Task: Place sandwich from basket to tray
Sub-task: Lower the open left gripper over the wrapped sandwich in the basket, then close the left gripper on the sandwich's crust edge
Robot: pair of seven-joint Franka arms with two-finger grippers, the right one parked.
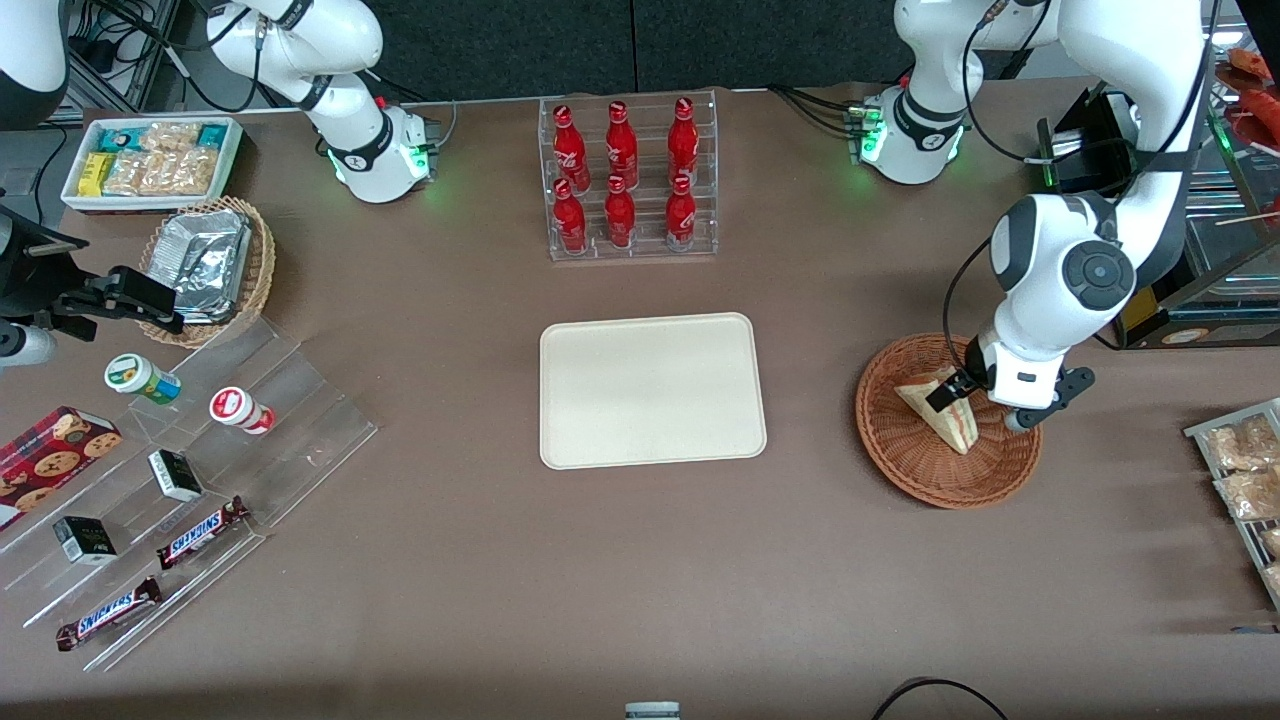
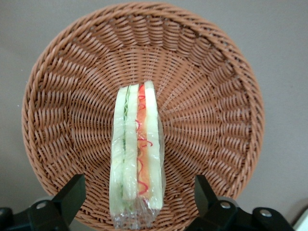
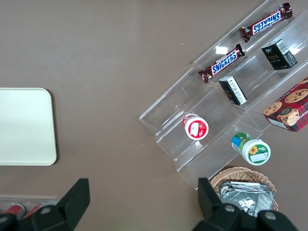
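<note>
The sandwich (image 1: 945, 410) (image 2: 137, 154), a plastic-wrapped wedge of pale bread with red-orange and white filling, stands on edge in the reddish-brown wicker basket (image 1: 905, 475) (image 2: 216, 91). My left gripper (image 1: 977, 405) (image 2: 138, 195) hangs low over the basket and is open. Its black fingers (image 2: 72, 192) stand one on each side of the sandwich's wrapped end, with a gap to the wrap on both sides. The cream-white tray (image 1: 650, 390) (image 3: 24, 125) lies flat at the table's middle, beside the basket toward the parked arm's end, with nothing on it.
A clear rack of red bottles (image 1: 630, 180) stands farther from the front camera than the tray. Toward the parked arm's end are a tan basket with a foil packet (image 1: 215, 265), a white snack bin (image 1: 150, 160) and a clear stepped shelf (image 1: 300, 440). Snack packets (image 1: 1245, 470) lie at the working arm's end.
</note>
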